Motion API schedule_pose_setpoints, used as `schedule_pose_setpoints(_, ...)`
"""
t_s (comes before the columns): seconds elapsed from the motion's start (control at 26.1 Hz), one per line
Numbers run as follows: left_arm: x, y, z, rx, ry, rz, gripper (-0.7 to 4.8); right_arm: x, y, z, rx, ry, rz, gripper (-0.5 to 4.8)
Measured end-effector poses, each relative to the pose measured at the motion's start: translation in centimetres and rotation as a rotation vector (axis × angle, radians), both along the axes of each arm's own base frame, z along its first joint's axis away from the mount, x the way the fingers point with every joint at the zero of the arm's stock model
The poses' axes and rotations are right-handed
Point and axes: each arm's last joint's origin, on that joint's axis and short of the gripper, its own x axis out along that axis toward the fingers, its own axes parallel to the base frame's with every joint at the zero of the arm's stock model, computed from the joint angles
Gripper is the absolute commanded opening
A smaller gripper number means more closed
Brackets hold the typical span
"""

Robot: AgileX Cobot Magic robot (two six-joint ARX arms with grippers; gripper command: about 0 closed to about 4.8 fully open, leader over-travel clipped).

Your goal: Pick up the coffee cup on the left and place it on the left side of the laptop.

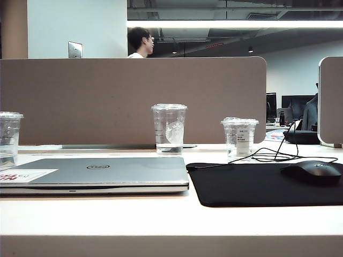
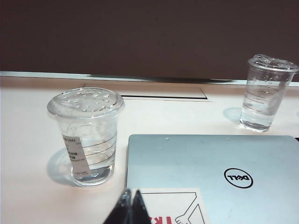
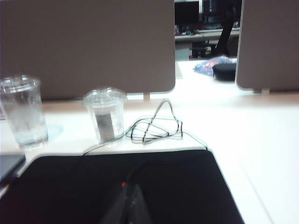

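Note:
The coffee cup (image 2: pixel 86 135), short and clear with a lid and a narrow white label strip, stands upright on the white desk just beside the left edge of the laptop (image 2: pixel 210 172). In the exterior view the cup (image 1: pixel 9 136) is at the far left, behind the closed silver laptop (image 1: pixel 107 172). My left gripper (image 2: pixel 131 197) is shut and empty, hovering over the laptop's stickered corner, short of the cup. Over the black mouse mat, my right gripper (image 3: pixel 131 192) is shut with nothing in it. Neither gripper shows in the exterior view.
A taller clear cup with a round logo (image 1: pixel 170 128) stands behind the laptop. Another short cup with a wider label (image 1: pixel 239 136) is behind the black mouse mat (image 1: pixel 257 187). A black mouse (image 1: pixel 313 172) and coiled cable (image 1: pixel 268 156) lie there. A brown partition (image 1: pixel 134 99) closes the back.

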Motion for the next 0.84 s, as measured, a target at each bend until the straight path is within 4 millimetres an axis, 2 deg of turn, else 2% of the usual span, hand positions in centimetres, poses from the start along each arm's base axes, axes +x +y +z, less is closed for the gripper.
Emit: schedule_pose_setpoints(0.84, 0.0, 0.0, 0.0, 0.0, 0.0, 0.0, -0.06, 0.01, 0.0, -0.12, -0.076, 0.013, -0.006, -0.01)
